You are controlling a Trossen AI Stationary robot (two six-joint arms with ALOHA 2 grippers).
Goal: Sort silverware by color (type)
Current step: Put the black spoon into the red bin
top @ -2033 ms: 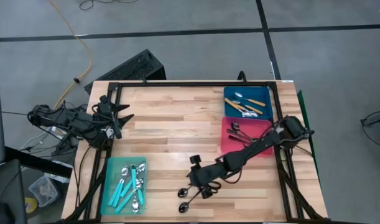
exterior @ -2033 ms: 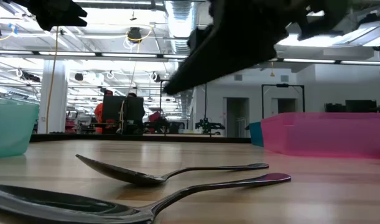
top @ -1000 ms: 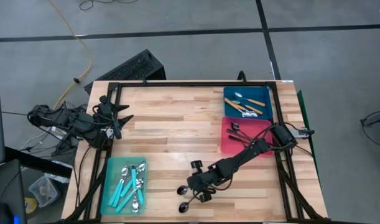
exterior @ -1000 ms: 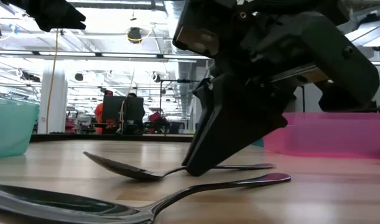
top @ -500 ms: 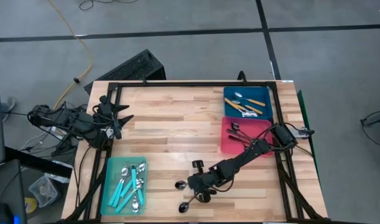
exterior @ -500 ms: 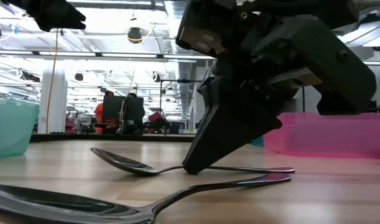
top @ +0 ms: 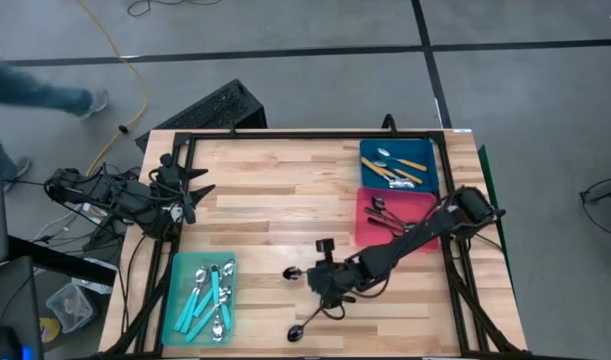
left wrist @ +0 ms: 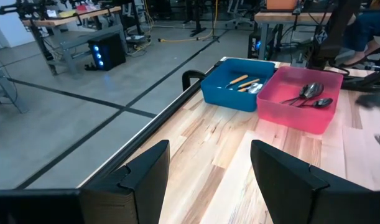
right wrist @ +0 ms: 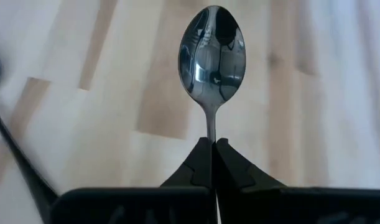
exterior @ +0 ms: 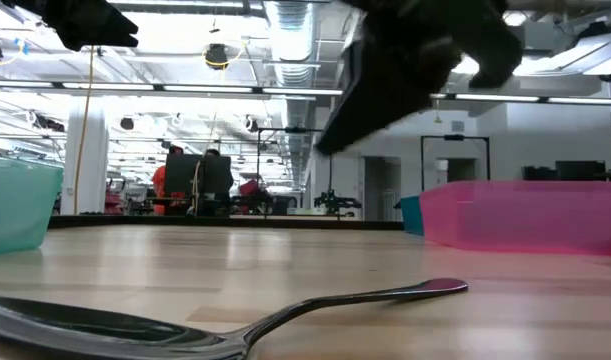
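Note:
My right gripper [top: 307, 275] hangs over the table's near middle, shut on a dark metal spoon [top: 291, 273], whose shiny bowl [right wrist: 213, 53] sticks out ahead of the fingertips. A second dark spoon [top: 303, 325] lies flat on the wood near the front edge, and it also fills the foreground of the low view [exterior: 235, 325]. The teal tray [top: 181, 262] holds teal-handled spoons. The blue tray [top: 430, 185] holds orange-handled ones, and the pink tray [top: 363, 232] holds dark ones. My left gripper [top: 190, 195] waits open at the table's far left. My right gripper pinches the spoon's thin neck [right wrist: 210, 127], just behind the bowl, between its two fingertips [right wrist: 199, 152]. The fingers slant down from the table's right and lie along the spoon, so the bowl points toward the left. The spoon is lifted clear of the wood.
The black frame rail [top: 285, 133] runs along the table's far edge. Bare wood lies between the trays in the table's middle. A person's blurred limb [top: 35, 85] passes over the floor beyond the far left corner.
My right gripper has taken hold of the farther of the two dark spoons and dragged it a little toward the table's far side. It has then risen and tipped less steeply, lifting that spoon clear of the table. The nearer spoon has stayed where it lay.

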